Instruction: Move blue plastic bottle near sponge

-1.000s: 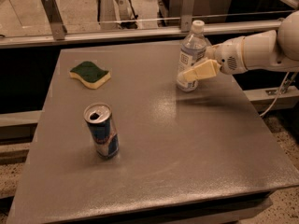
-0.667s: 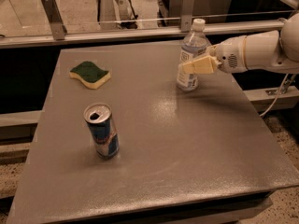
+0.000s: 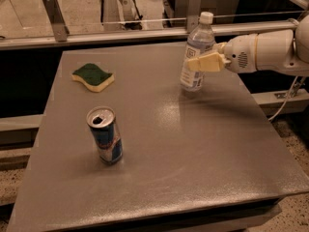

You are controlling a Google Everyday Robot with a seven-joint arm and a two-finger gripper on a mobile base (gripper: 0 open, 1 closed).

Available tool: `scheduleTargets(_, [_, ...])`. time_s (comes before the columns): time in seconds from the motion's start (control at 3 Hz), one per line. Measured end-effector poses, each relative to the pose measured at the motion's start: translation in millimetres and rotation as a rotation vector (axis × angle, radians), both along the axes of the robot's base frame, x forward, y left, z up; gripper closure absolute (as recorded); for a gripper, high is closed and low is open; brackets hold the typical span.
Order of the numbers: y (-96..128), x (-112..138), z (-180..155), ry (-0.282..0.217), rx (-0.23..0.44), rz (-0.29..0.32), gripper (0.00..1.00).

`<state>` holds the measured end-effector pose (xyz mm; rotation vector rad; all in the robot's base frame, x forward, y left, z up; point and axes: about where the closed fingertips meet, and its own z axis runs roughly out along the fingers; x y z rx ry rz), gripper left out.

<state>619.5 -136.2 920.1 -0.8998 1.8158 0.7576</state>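
My gripper (image 3: pixel 206 62) pinches the bottle (image 3: pixel 193 77) by the bench's (image 3: pixel 203 158) far right edge; the sponge (image 3: pixel 93 76) waits well apart, far left.

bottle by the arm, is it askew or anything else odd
The bottle leans, cap toward the right, not upright; the gripper is shut on its middle at the far right of the table. Can and sponge look normal, nothing spilled.

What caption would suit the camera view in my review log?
Gripper holds the blue plastic bottle at the table's far right, with the sponge far left and a drink can nearer.
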Motion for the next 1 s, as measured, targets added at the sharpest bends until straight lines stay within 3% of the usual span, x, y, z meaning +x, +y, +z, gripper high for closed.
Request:
scheduleTargets(0.33, [3, 0, 0, 0.001, 0.001, 0.004, 1.0])
scheduleTargets(0.67, [24, 3, 1, -0.024, 0.019, 0.053, 1.0])
scheduleTargets(1.0, [65, 16, 10, -0.097, 0.085, 0.123, 1.0])
